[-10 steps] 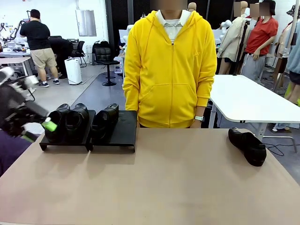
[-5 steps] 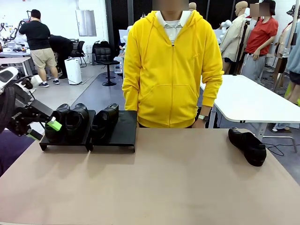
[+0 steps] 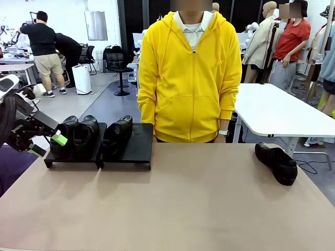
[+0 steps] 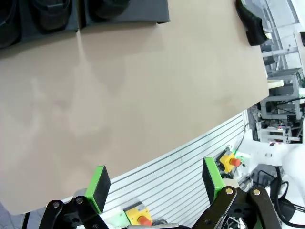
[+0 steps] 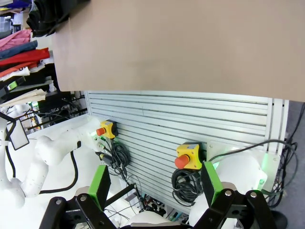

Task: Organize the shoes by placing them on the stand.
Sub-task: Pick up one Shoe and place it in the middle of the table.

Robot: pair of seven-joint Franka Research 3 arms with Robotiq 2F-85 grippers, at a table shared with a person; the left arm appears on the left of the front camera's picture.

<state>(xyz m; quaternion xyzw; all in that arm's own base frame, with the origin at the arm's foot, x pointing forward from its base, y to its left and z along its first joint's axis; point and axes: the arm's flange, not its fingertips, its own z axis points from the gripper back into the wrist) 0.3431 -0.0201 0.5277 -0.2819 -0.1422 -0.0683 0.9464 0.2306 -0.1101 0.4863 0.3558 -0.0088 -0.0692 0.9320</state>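
the left pincer [image 3: 48, 145] hangs spread and empty at the left end of the stand [image 3: 137, 151]; the right pincer [image 5: 153, 188] is also spread and empty, off the tabletop [image 3: 172, 204] edge. three shoes [image 3: 85, 137] sit on the stand, and its right half has a free place. the last shoe [image 3: 276, 162] lies alone on the tabletop, far to the right. i judge it rather light, with a stiff sole and soft, glossy, slippery leather, so it is better to grip across the heel or the opening rim, not the smooth toe.

Tan table [image 3: 199, 209], white table [image 3: 277, 112]
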